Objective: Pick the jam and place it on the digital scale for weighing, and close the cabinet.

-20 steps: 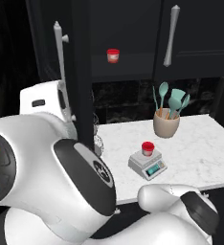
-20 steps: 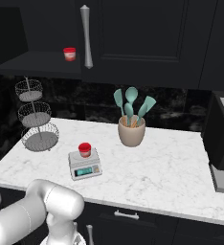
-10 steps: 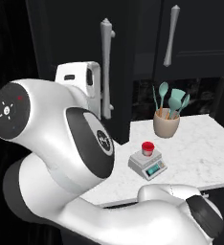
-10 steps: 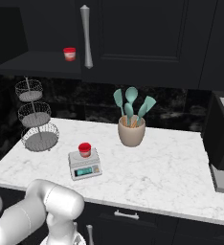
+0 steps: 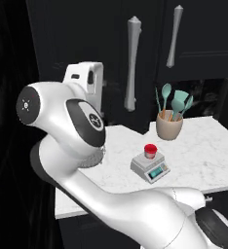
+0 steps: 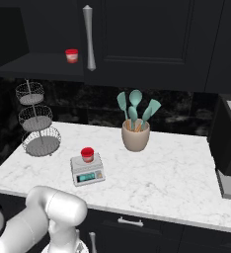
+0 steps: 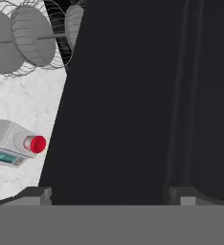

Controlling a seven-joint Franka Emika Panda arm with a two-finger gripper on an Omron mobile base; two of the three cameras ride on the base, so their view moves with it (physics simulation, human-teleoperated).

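Marble counter [image 6: 167,178]: jam [image 6: 87,154] on digital scale [image 6: 87,170]; claw [image 7: 111,194] open.

In the left base view the white arm [image 5: 82,141] covers the left end of the counter [image 5: 208,151]. The cabinet [image 7: 147,95] door's face spans most of the hand view, cutting off the wire basket stand [image 7: 28,38] at the top edge. The gripper [image 7: 109,194] shows just two finger tips [image 7: 37,194] there. The digital scale [image 6: 87,170] display's digits are too small to read.
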